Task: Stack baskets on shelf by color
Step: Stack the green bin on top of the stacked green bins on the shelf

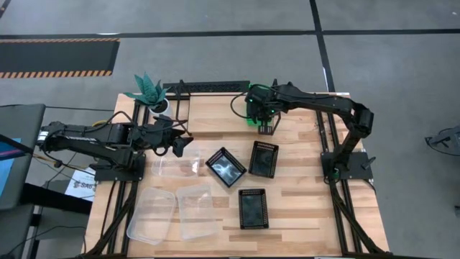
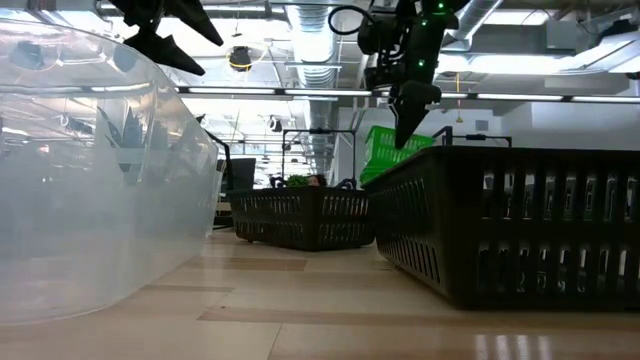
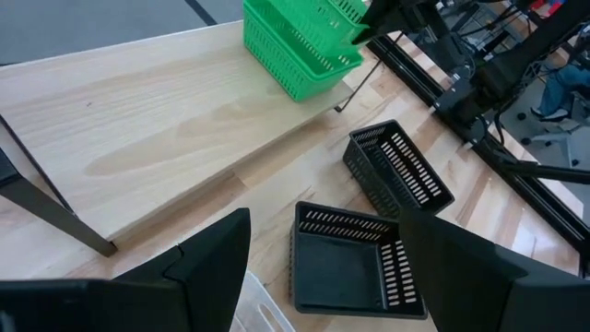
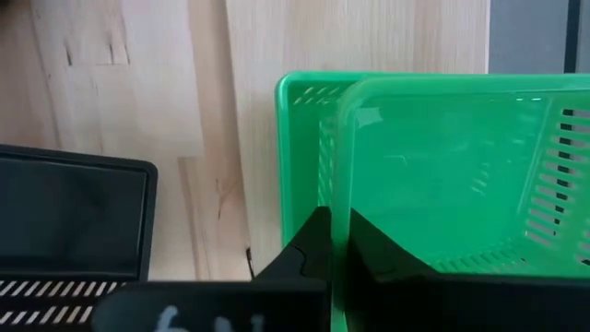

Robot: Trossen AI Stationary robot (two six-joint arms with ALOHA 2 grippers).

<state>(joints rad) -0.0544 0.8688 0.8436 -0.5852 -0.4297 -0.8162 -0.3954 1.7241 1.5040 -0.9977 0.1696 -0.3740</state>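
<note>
Overhead: right claw (image 1: 264, 122) pinches the bright green perforated plastic basket (image 1: 253, 109) on the light wood plank shelf (image 1: 215, 123) along the bench's (image 1: 309, 216) far edge; three black perforated baskets (image 1: 226, 166) sit mid-bench, clear trays (image 1: 172, 211) toward the near left corner. Left wrist: left claw (image 3: 313, 267) spread, empty. Right wrist: fingers (image 4: 309, 244) clamp the green rim.
</note>
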